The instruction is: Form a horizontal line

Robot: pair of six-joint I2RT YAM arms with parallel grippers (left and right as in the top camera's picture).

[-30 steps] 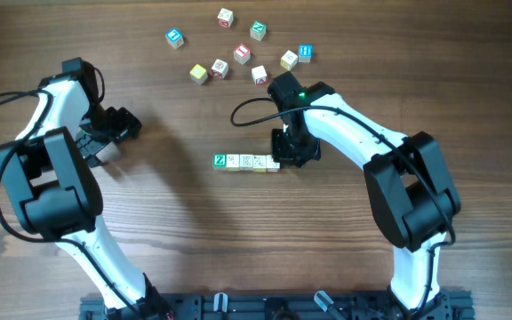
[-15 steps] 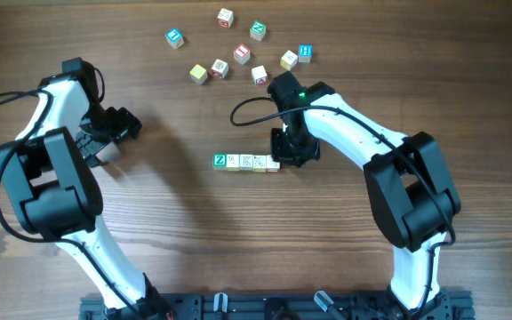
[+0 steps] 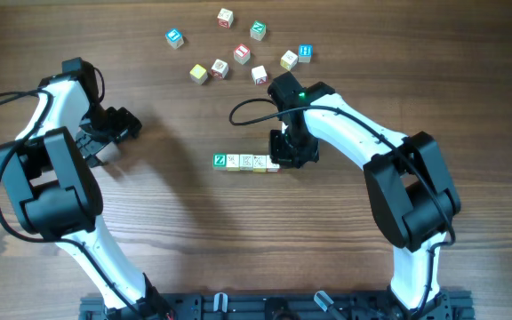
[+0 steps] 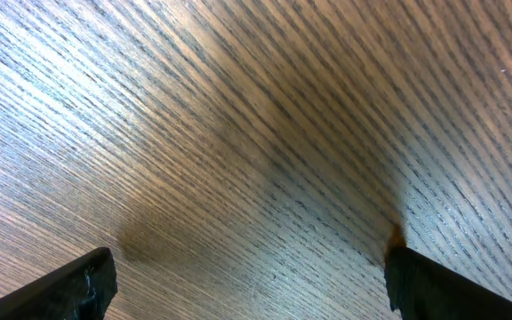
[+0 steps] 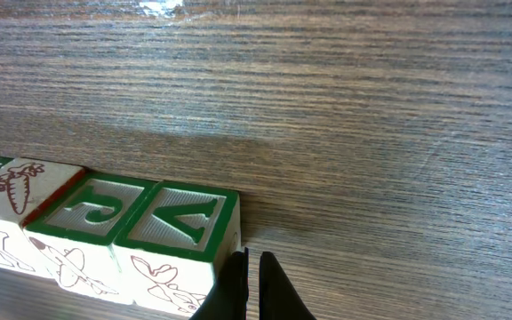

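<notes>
The horizontal line point(image 3: 245, 161) is a short row of small wooden alphabet cubes in the middle of the table, with a green Z cube point(image 3: 220, 160) at its left end. In the right wrist view the row's end cube point(image 5: 178, 236) lies just left of my fingers. My right gripper point(image 3: 284, 160) point(image 5: 253, 289) is shut and empty, its tips beside the right end of the row. My left gripper point(image 3: 121, 133) point(image 4: 247, 280) is open and empty over bare wood at the left.
Several loose cubes lie scattered at the back, among them a blue one point(image 3: 175, 37), a teal one point(image 3: 258, 30), a red one point(image 3: 242, 52) and a blue H cube point(image 3: 305, 52). A black cable point(image 3: 247, 108) loops off the right arm.
</notes>
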